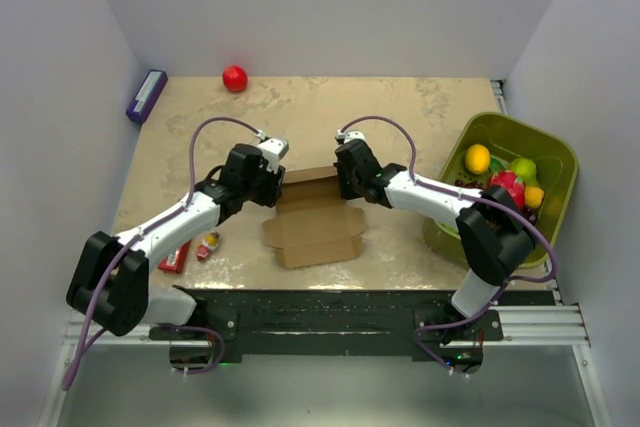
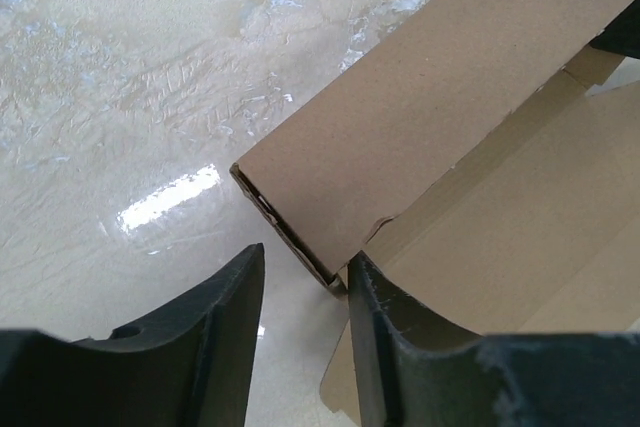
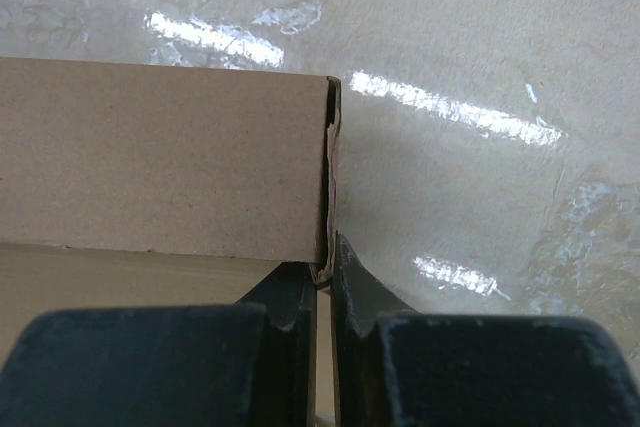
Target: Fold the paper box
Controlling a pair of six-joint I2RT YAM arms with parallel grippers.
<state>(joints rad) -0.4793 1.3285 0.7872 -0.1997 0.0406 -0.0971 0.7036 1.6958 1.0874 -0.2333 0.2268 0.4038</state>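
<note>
Seen from above, the paper box (image 1: 315,232), a thin brown die-cut cardboard sheet with tabbed flaps, lies on the beige marbled table (image 1: 400,117). It sits midway between the left and right edges and closer to the near edge, with its rear panel (image 1: 308,178) stood up along the crease. The left gripper (image 1: 272,185) sits at that panel's left end and the right gripper (image 1: 348,185) at its right end, presumably to hold the wall upright and square while the end flaps are dealt with. A red ball (image 1: 235,78) rests by the far edge, a small purple box (image 1: 146,95) in the far left corner, a green plastic bin (image 1: 520,130) of toy fruit at the right edge, and a flat red pack (image 1: 175,258) towards the near left corner, all well apart from the work. In the left wrist view the black fingers (image 2: 215,337) stand apart with the panel's doubled end between them. The pincer is open, and one finger seems to brush the corner, though the angle leaves that uncertain. In the right wrist view the jaws are pressed nearly together, pinching the thin cardboard at the panel's end, a hold that likely steadies that end while the other arm takes its own.
</note>
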